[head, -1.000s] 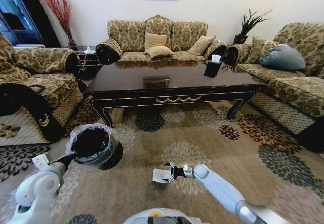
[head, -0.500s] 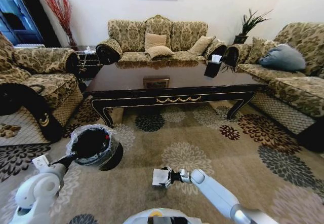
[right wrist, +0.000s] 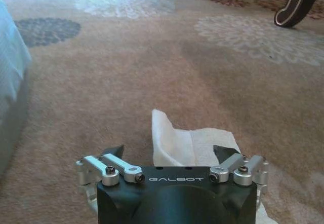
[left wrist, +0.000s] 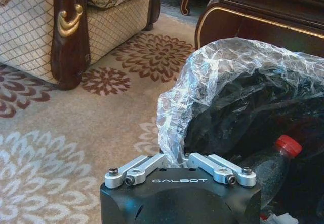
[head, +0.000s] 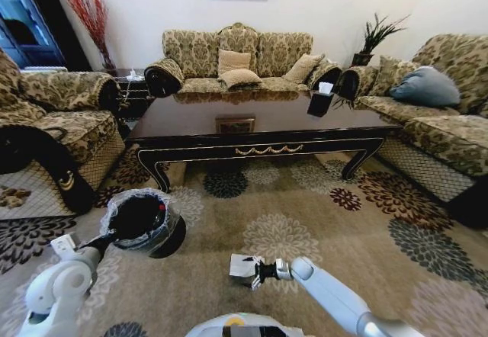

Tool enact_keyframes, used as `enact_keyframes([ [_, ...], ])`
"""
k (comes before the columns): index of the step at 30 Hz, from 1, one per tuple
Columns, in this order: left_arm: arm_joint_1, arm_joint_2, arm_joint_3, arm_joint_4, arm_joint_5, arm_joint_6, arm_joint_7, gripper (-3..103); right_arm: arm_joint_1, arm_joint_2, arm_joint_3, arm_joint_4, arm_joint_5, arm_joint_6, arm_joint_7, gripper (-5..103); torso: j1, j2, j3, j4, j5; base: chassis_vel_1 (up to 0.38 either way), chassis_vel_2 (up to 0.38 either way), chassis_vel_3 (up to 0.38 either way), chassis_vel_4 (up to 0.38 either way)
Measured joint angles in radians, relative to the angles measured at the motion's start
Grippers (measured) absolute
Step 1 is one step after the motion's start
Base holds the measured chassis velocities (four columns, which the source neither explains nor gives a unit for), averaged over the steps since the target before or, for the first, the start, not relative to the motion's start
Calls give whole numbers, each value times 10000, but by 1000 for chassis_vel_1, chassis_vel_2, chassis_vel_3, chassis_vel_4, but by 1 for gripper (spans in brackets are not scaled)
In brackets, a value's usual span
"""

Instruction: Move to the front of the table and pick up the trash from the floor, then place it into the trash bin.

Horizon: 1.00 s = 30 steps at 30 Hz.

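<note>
Right gripper (head: 252, 270) dropped lower, jaws apart straddling napkin (right wrist: 190, 145); soft, light — pinch the raised fold between fingers.

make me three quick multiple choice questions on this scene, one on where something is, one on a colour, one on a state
1. Where is the plastic bottle?
A. on the table
B. inside the trash bin
C. on the sofa

2. What colour is the bottle's cap?
A. red
B. blue
C. green

3. What is the left gripper doing?
A. hanging open above the carpet
B. holding a cushion
C. pinching the bin's plastic liner

Answers: 1 B, the left wrist view shows the bottle lying in the bin's dark inside. 2 A, the cap is plainly red. 3 C, the fingers close on the liner's edge, while the right gripper sits open around the white napkin.
</note>
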<state>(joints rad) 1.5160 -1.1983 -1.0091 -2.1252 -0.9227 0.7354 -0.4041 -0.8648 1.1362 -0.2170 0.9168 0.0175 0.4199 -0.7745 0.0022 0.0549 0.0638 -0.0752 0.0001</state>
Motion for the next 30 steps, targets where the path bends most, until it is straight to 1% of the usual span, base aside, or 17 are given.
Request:
enact_keyframes([
  [1,8,-2,-3,0,3,0,-1,2,20,69,26,-74,-109,0,73,96,0,-1,0,-1,0,0,0,0,0],
  [2,8,-2,-3,0,3,0,-1,2,20,69,26,-74,-109,0,73,96,0,-1,0,-1,0,0,0,0,0],
  [6,20,-10,-7,-12,11,0,-1,2,109,235,125,-256,-488,-4,177,75,-1,-1,0,-2,0,0,0,0,0],
  [7,20,-10,-7,-12,11,0,-1,2,109,235,125,-256,-488,-4,177,75,-1,-1,0,-2,0,0,0,0,0],
  [8,20,-10,-9,-21,11,0,-1,2,126,242,150,-283,-581,3,178,70,-1,-1,0,-3,0,0,0,0,0],
  [9,20,-10,-11,-24,11,0,-2,2,141,240,174,-297,-654,25,178,70,0,0,0,-3,-1,0,0,0,0],
  [11,20,-12,-10,-26,13,0,-8,2,160,210,216,-307,-769,109,172,58,0,0,0,-3,-1,0,0,0,0],
  [12,20,-12,-10,-26,13,0,-8,2,160,210,216,-307,-769,109,172,58,0,0,0,-3,-1,0,0,0,0],
  [14,19,-31,10,-36,26,0,-19,2,183,158,254,-333,-840,250,168,48,0,0,0,-3,-2,0,0,0,0],
  [15,19,-39,21,-43,28,0,-22,2,191,144,268,-355,-851,307,169,48,0,-1,0,-3,-2,0,0,0,0],
  [16,16,-46,39,-52,37,0,-35,2,197,134,287,-377,-851,364,170,37,0,-1,0,-3,-2,0,0,0,0],
  [18,14,-52,51,-60,44,0,-47,2,197,129,301,-389,-839,406,173,37,0,-1,0,-4,-2,0,0,0,0],
  [22,13,-65,84,-90,51,0,-85,2,174,129,319,-412,-785,671,162,15,0,0,0,-3,-1,0,0,0,0],
  [24,14,-65,87,-90,55,0,-89,2,171,127,317,-412,-753,771,135,15,0,-1,0,-3,-1,0,0,0,0],
  [27,27,-65,99,-90,81,0,-94,2,174,112,310,-373,-404,1056,74,2,0,-1,0,-4,-1,0,0,0,0],
  [28,27,-65,99,-90,81,0,-94,2,174,112,310,-373,-404,1056,74,2,0,-1,0,-4,-1,0,0,0,0],
  [30,32,-64,112,-90,86,0,-96,2,202,86,253,-215,144,1109,172,1,0,-1,1,-4,0,0,0,0,0],
])
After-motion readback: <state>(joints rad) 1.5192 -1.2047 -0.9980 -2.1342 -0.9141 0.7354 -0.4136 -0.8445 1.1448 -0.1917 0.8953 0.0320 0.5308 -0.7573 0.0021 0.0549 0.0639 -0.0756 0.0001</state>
